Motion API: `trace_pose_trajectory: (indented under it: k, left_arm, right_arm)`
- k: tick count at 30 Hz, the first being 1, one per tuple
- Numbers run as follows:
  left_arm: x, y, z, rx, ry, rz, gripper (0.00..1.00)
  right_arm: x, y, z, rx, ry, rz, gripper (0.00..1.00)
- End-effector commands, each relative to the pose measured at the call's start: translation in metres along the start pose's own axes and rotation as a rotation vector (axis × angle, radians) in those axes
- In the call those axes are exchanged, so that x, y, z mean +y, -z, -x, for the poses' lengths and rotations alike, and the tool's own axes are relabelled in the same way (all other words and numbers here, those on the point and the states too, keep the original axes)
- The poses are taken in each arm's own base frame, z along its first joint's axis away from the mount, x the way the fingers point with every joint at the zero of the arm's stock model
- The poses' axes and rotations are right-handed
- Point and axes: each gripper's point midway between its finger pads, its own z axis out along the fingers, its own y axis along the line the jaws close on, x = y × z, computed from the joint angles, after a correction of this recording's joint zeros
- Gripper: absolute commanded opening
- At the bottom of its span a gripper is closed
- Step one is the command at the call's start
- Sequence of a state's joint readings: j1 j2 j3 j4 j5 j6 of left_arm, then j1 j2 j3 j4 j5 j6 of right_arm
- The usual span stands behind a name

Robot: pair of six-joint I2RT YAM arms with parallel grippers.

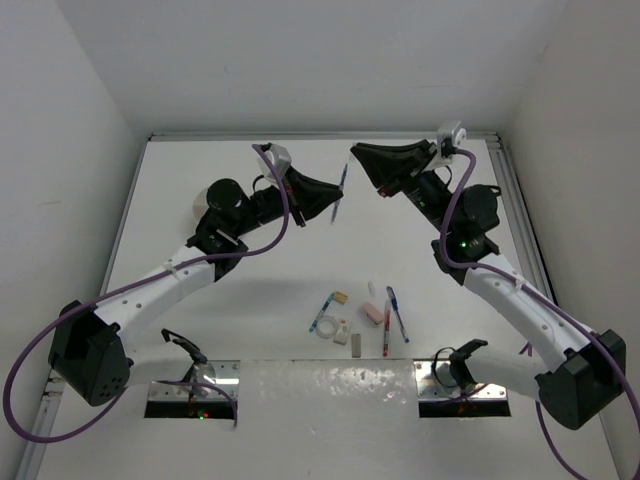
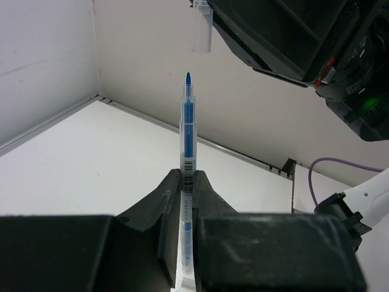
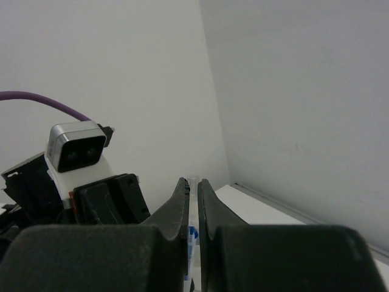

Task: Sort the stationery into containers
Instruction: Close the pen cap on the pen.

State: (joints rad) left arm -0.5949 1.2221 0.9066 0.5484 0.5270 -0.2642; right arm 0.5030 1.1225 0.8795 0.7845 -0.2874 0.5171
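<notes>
Facing each other above the table [image 1: 270, 335], the left gripper [image 2: 188, 185] pinches a blue pen [image 2: 189, 121] by its barrel, bare tip up, and the right gripper [image 3: 192, 188] is pressed together on the clear cap [image 2: 201, 33], just off the tip at 12 o'clock. The step looks like capping. Next, the cap must line up with the tip and slide on; the other stationery [image 1: 360, 315] lies at the pen's 6 o'clock.

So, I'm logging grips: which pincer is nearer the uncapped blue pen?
Left. The left pincer is shut on the blue pen, around its barrel; the right pincer sits just beyond its tip, apart, gripping a clear cap.
</notes>
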Motion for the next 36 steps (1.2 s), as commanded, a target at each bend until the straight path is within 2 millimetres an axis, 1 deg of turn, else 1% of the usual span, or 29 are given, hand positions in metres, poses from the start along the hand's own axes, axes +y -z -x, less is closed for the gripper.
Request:
trace_pose_trajectory:
  k: [1, 7, 12, 20, 29, 36]
  left_arm:
    - [-0.009, 0.001, 0.015, -0.038, -0.045, -0.030, 0.00]
    - [-0.010, 0.000, 0.018, -0.051, -0.045, -0.029, 0.00]
    - [-0.010, 0.000, 0.020, -0.054, -0.047, -0.030, 0.00]
    - [-0.011, 0.001, 0.016, -0.039, -0.049, -0.036, 0.00]
    - [-0.013, 0.001, 0.021, -0.053, -0.057, -0.043, 0.00]
    - [-0.012, 0.001, 0.021, -0.054, -0.056, -0.037, 0.00]
  right_arm:
    - [0.022, -0.004, 0.029, -0.073, 0.030, 0.067, 0.00]
    - [0.026, -0.008, 0.022, -0.061, 0.012, 0.078, 0.00]
    - [0.023, -0.008, 0.016, -0.054, 0.003, 0.070, 0.00]
    - [0.016, -0.008, 0.019, -0.061, 0.044, 0.032, 0.00]
    - [0.012, -0.009, 0.011, -0.046, 0.032, 0.020, 0.00]
    - [0.011, -0.006, 0.007, -0.035, 0.030, 0.013, 0.00]
